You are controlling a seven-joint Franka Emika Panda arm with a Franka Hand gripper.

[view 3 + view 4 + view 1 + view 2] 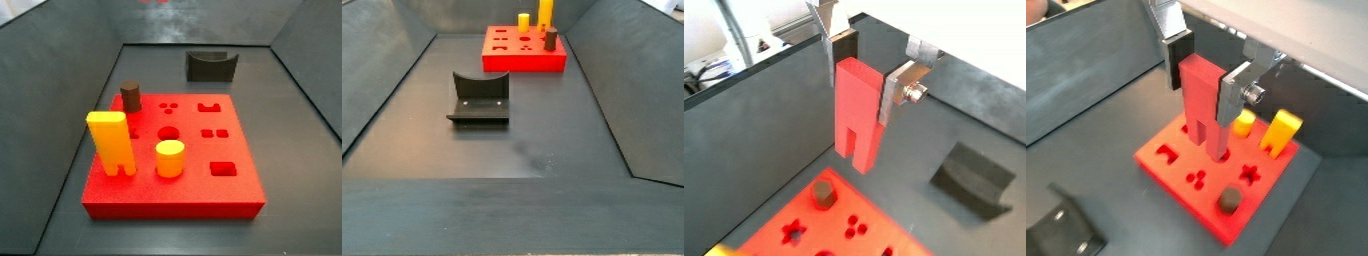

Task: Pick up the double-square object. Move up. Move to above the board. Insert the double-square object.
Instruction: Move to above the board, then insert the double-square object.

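A: Where is the two-finger gripper and what is it doing?

B: In both wrist views its silver plates clamp the top of the tall salmon-pink double-square object, hanging upright, legs down.

A: And the flat bright-red board with shaped holes?

B: Straight below. In a wrist view the legs hang clear above it. I judge the move is mostly level, across the block's long axis.

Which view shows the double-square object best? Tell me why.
A wrist view shows it best: the double-square object hangs upright between the fingers of the gripper, its split legs visible above the board. The remaining wrist view shows it too, legs less clearly. One side view shows just its leg tips.
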